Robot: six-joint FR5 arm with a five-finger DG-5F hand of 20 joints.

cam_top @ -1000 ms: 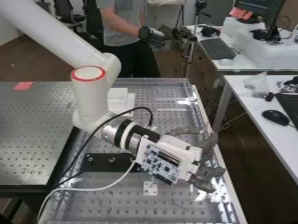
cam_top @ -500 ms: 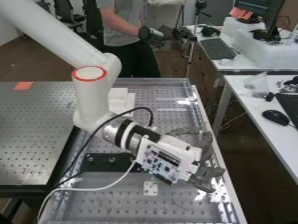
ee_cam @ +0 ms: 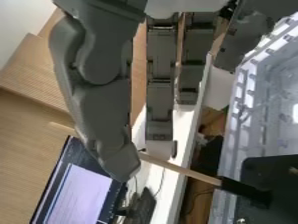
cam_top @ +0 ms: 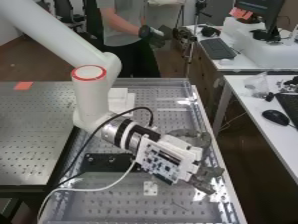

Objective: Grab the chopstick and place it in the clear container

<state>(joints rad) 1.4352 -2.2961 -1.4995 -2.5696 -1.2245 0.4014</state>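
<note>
The hand is over the right side of the perforated bench, its palm side turned away and its dark fingers curled at the bench's right edge. From the wrist, the hand shows its thick thumb and slimmer fingers closed on the chopstick. This pale wooden stick has a black end and slants across the fingertips; part of its length is hidden behind the thick digit. A clear wall with a notched rim stands beside the fingers, but I cannot tell whether it belongs to the container.
A black plate with bolts lies on the bench under the forearm, with a cable looping past it. White blocks sit behind the arm. A white desk with a mouse stands to the right, across a gap.
The hand's fingers have curled inward and drawn closer together, most plainly the ones farther up the bench. The arm has kept its place.
</note>
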